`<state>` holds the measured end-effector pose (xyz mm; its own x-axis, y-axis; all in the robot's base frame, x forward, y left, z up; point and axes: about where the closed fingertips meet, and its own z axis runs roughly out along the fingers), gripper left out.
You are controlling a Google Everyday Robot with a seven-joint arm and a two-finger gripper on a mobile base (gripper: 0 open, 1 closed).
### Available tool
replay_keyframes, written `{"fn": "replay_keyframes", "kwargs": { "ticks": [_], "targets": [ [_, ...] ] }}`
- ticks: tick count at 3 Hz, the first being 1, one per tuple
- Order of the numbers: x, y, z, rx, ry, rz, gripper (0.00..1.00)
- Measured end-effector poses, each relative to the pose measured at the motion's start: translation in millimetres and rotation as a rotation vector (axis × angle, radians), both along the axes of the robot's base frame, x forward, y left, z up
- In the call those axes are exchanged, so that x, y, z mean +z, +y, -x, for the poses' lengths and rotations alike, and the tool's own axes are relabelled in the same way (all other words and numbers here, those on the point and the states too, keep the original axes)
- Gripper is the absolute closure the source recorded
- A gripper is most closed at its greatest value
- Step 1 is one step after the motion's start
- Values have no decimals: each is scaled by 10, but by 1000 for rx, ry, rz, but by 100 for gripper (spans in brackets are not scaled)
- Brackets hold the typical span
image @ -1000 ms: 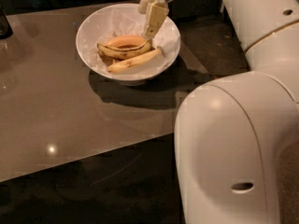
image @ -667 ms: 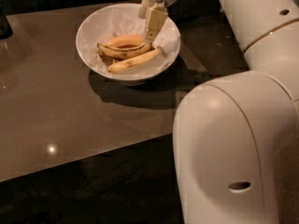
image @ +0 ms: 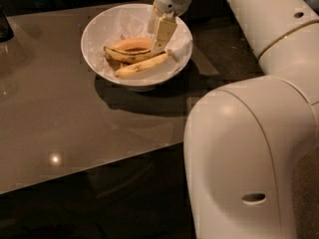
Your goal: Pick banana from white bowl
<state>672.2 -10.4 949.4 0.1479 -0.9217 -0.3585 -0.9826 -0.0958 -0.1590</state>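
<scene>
The white bowl [image: 95, 31] stands on the table at the back centre. In it lies the banana [image: 142, 65], pale yellow and nearly straight, at the front of the bowl. Behind it lies a darker, curved, brown-marked banana [image: 128, 57], with an orange-brown object [image: 132, 45] behind that. My gripper [image: 161, 35] reaches down into the bowl from above on the right. Its tip is just above the right end of the darker banana and a little behind the pale banana's right end. It holds nothing that I can see.
The bowl sits on a glossy grey-brown table [image: 55, 108] whose front edge runs across the lower left. A dark object [image: 4, 25] stands at the far left edge. My large white arm [image: 249, 153] fills the right side of the view.
My gripper has come down and slightly left, deeper into the bowl towards the bananas. The bananas and the bowl have not moved.
</scene>
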Motion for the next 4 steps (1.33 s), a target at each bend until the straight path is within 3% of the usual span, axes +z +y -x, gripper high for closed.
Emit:
{"fn": "replay_keyframes", "kwargs": {
  "ticks": [4],
  "targets": [
    [-315, -121, 185, -41, 104, 8, 49]
  ]
}}
